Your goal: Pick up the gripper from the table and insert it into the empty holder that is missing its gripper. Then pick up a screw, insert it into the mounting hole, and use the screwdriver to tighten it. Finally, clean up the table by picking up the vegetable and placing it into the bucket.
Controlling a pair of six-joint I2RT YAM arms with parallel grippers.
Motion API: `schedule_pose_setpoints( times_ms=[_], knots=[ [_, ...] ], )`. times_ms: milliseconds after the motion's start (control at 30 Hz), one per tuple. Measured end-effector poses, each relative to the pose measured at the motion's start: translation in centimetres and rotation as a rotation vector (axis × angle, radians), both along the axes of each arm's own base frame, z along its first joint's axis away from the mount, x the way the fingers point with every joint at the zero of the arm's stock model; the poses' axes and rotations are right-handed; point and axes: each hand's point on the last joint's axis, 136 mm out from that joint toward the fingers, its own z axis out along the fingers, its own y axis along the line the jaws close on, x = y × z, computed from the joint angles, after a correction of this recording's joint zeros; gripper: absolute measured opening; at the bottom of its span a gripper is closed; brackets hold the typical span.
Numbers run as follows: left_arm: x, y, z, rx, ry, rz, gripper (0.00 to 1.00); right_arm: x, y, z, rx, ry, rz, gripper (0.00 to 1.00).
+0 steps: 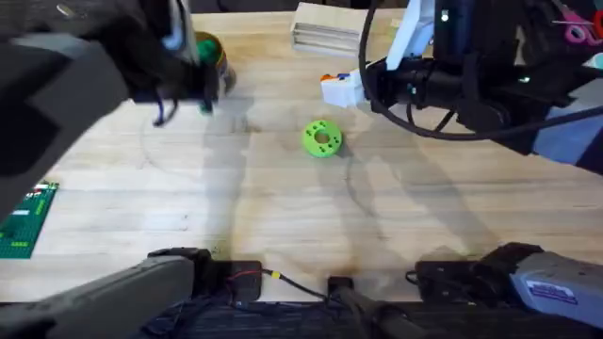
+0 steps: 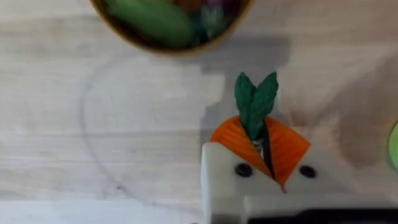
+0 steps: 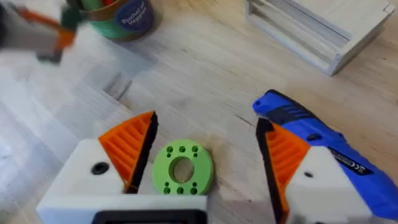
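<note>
Left claw [image 2: 264, 146]: orange pads clamped on the vegetable [image 2: 255, 106], long axis in line with the fingers, leaf tips pointing outward toward the bucket [image 2: 171, 28] just beyond, above the bench [image 2: 93, 124].

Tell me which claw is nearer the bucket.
Left. The left claw, shut on the vegetable, hangs just beside the bucket. The right claw is open, far off over the green disc.
</note>
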Motion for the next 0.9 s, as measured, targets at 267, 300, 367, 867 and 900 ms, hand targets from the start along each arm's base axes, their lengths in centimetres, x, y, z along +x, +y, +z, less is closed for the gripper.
schedule_pose_setpoints(
  times_ms=[267, 300, 367, 867, 900],
  knots=[
    [5.7, 2.1, 9.4, 0.072, -0.401, 0.08, 0.018, 0.0, 0.0, 0.0, 0.0, 0.0, 0.0, 0.985],
    [6.2, 2.3, 9.4, 0.075, -0.416, 0.086, 0.018, 0.0, 0.0, 0.0, 0.0, 0.0, 0.0, 0.985],
    [7.3, 2.6, 9.3, 0.082, -0.44, 0.097, 0.018, 0.0, 0.0, 0.0, 0.0, 0.0, 0.0, 0.985],
    [10.3, 5.0, 3.4, 0.082, -0.353, 0.159, 0.018, 0.0, 0.0, 0.0, 0.0, 0.001, 0.0, 0.985],
    [10.3, 5.0, 3.2, 0.08, -0.347, 0.157, 0.018, 0.0, 0.0, 0.0, -0.001, 0.001, 0.0, 0.985]
  ],
)
